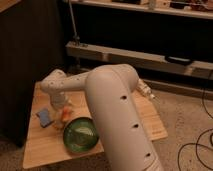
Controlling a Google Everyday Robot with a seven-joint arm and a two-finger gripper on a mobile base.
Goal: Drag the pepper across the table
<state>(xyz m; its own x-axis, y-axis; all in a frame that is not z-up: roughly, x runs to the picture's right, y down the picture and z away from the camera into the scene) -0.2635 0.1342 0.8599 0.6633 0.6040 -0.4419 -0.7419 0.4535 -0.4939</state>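
The claw [61, 109] is hanging low over the left part of the counter [46, 150], right at the pepper [64, 117]. Whether it is touching the pepper cannot be told, but it is open and not gripping. The pepper is lying between the sponge [45, 118] on its left and the bowl [80, 134] just beside it toward the front. The main risk is coming from this crowding: a drag toward the front is likely pushing the pepper into the bowl rim, and a drag leftward is likely shoving the sponge toward the edge. With light contact, the slim tapered pepper is probably rolling out from under the claw; with off-centre contact, it is pivoting instead of travelling.
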